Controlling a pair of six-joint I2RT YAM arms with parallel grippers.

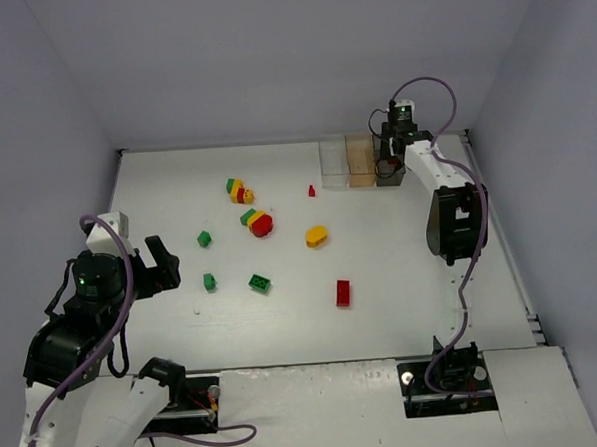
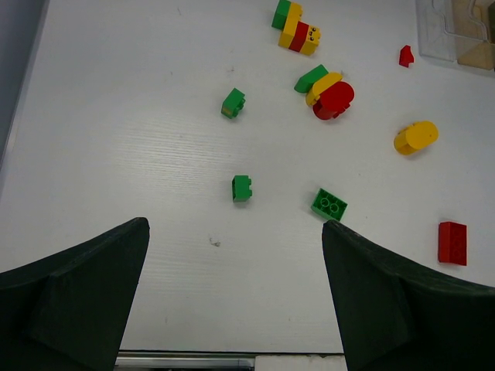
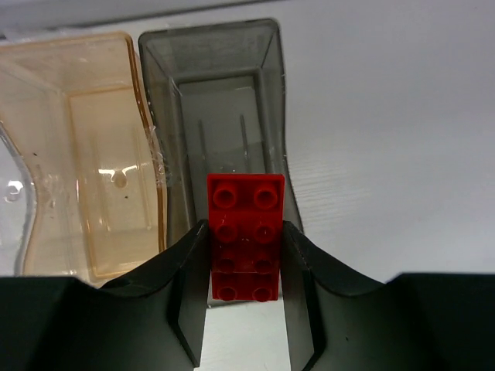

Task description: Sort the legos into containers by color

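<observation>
Status: right jaws are closed partway on a red brick [image 3: 245, 232], pinching its two long sides, studs facing the wrist camera. Brick's long axis runs out along the fingers, toward the top of the wrist frame, parallel to the long walls of the dark grey container [image 3: 224, 108]. Its far end is over that container's floor; the orange container [image 3: 100, 162] sits just left of it, touching, and the clear one [image 3: 11, 193] only shows at the left edge. No bricks visible in the grey or orange box. My read: drop target is straight ahead of the jaws, so the move needs no push forward to clear the rim before letting go, no twist. In the overhead frame the right arm [image 1: 448, 216] is at the containers [image 1: 360, 160], upper right. Left jaws are wide open, holding nothing, hovering lower left over the counter [image 1: 402, 278], nearer the loose legos [image 1: 258, 223] at mid-frame.
</observation>
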